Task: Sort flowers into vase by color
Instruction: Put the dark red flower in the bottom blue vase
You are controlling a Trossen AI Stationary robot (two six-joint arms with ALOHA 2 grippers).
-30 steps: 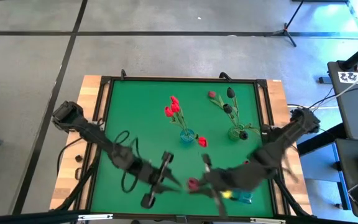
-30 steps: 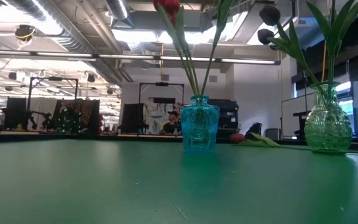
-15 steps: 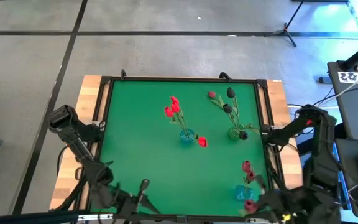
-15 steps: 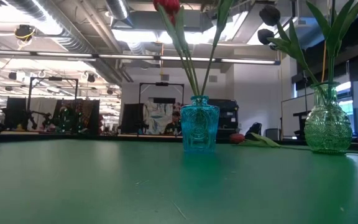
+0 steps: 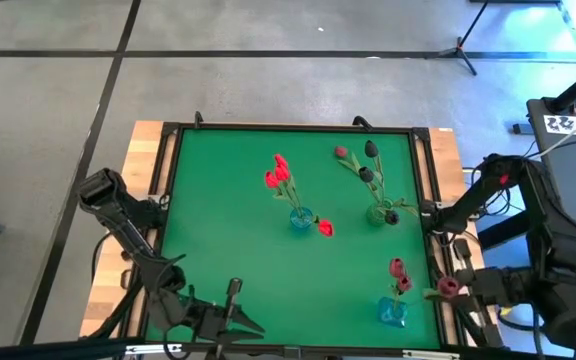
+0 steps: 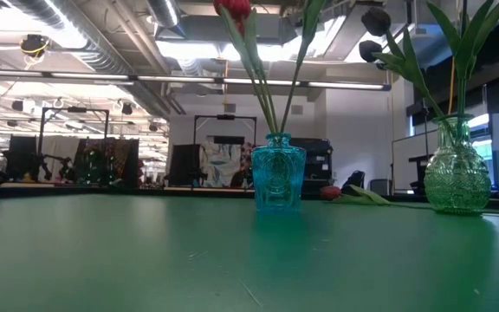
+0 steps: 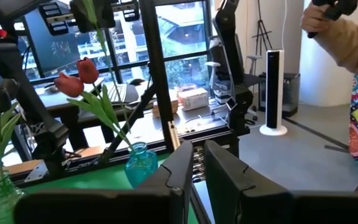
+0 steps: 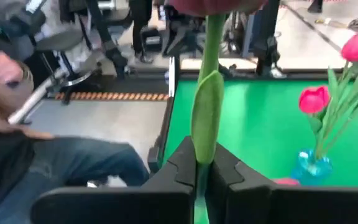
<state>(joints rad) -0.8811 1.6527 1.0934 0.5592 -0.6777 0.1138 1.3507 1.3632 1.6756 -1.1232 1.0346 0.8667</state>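
A green-topped table [image 5: 228, 250] carries three glass vases [image 5: 300, 219] and one loose red tulip [image 5: 325, 228].

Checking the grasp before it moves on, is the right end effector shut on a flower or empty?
Shut on a flower: the right end effector pinches a green stem between its fingers, a pink flower beside the table's right edge.

Two arms, both dark w/ round chunky joints; thin black cables hang off them. Fingers [image 8: 179, 168] flat, black.
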